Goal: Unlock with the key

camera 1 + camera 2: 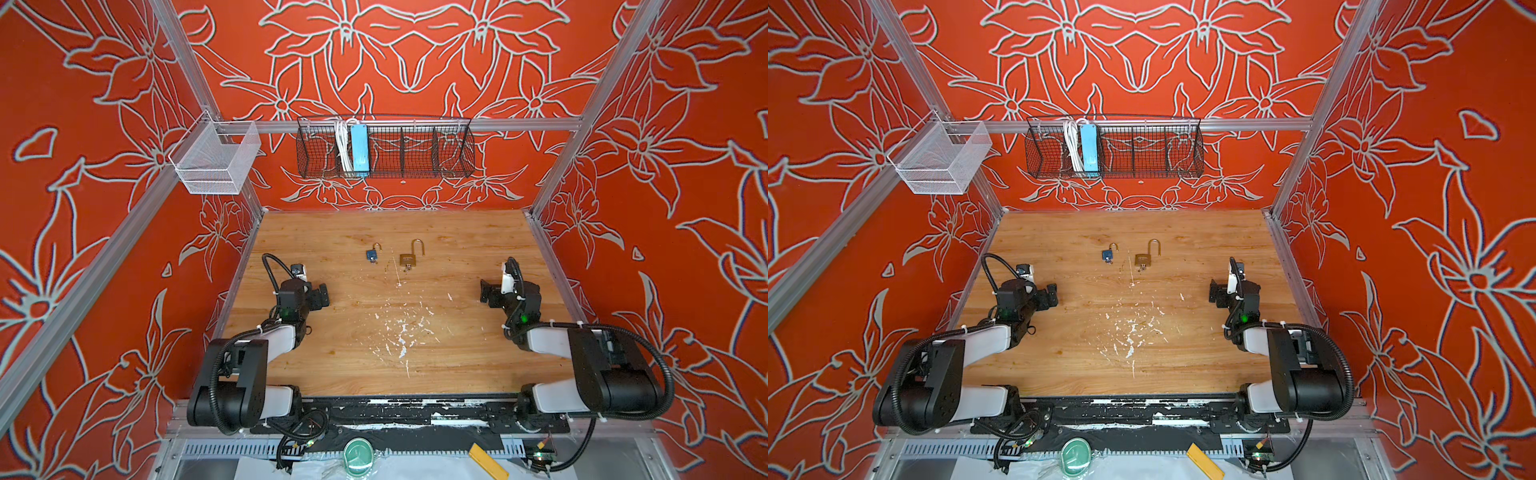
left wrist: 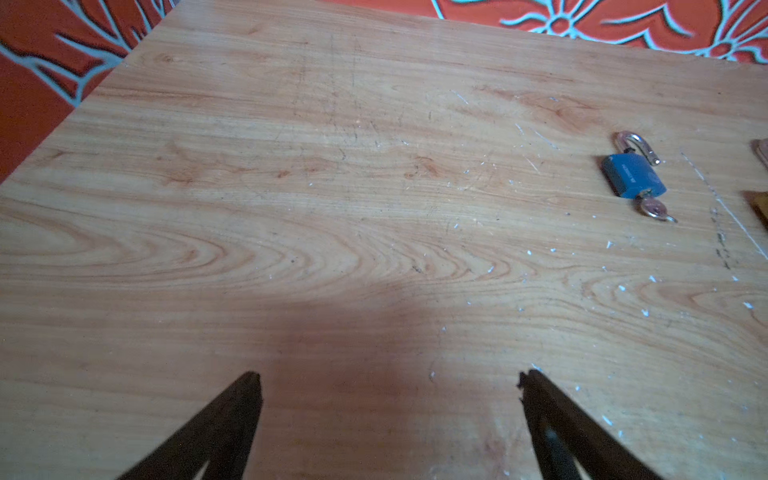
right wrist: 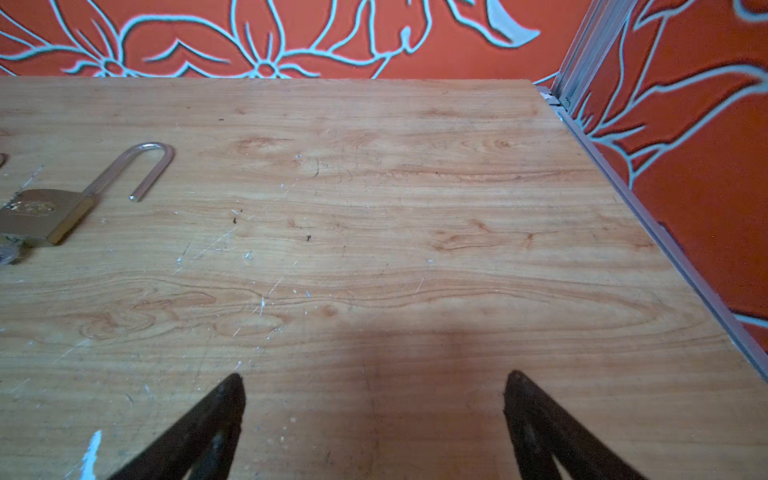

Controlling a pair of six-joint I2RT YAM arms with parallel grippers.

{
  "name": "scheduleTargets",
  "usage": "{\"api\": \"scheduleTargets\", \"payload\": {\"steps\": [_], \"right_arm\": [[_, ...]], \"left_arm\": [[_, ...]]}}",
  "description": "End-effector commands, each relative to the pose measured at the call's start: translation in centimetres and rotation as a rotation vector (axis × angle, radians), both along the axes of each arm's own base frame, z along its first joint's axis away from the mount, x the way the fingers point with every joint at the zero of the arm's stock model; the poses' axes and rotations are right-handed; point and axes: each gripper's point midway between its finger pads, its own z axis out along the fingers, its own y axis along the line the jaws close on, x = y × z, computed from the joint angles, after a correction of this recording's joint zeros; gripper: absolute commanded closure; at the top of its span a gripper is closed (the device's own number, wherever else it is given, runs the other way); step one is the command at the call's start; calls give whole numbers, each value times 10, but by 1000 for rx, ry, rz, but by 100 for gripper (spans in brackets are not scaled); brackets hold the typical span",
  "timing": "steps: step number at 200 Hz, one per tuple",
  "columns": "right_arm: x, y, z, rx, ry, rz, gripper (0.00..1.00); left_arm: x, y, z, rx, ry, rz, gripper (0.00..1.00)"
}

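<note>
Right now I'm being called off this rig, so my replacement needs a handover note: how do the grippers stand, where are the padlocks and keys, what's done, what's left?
Left gripper: open, empty, over bare table on the left.
Right gripper: open, empty, on the right.
Blue padlock: lying flat toward the back of the table, shackle open, small key in its keyhole.
Brass padlock: right of it in both top views and apart from it, long shackle free of the body. A second key seems to sit in its base.
Done: both padlocks look unlocked.
Left: apparently nothing, unless the keys must come out.
</note>
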Motion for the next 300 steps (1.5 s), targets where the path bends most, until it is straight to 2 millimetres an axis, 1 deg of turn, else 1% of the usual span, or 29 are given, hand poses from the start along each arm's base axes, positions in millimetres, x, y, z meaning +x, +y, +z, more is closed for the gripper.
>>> {"api": "scheduleTargets", "payload": {"steps": [1,229,235,244,249,254,262,268,277,283,291,295,300], "right_arm": [[5,-2,7,-19,-17,3,2],[5,-2,8,-20,-18,0,2],[4,-7,9,-23,-25,-33,2],[-4,-29,13,-14,-51,-171,2],[-8,-31,15,-14,-75,-186,2],[-12,-35,17,-12,-91,-207,2],[-13,-35,17,-10,-92,-211,2],[-10,-30,15,-12,-79,-179,2],[0,-15,11,-19,-56,-82,2],[8,-3,8,-27,-28,-6,2],[6,0,7,-49,-9,-12,2],[5,-1,7,-50,-5,-16,2],[6,-1,8,-49,-13,-15,2]], "left_arm": [[7,1,12,22,-41,-5,3],[6,2,13,22,-45,-1,3],[4,7,13,20,-52,34,3],[-2,21,16,25,-76,129,3],[-7,28,18,26,-90,177,3],[-10,29,19,26,-104,188,3],[-14,28,20,24,-123,181,3],[-14,27,19,24,-122,172,3],[-8,20,17,27,-109,124,3],[-1,10,14,26,-85,57,3],[8,-5,11,21,-24,-49,3],[10,-8,10,26,-7,-60,3],[8,-10,13,24,-34,-66,3]]}}
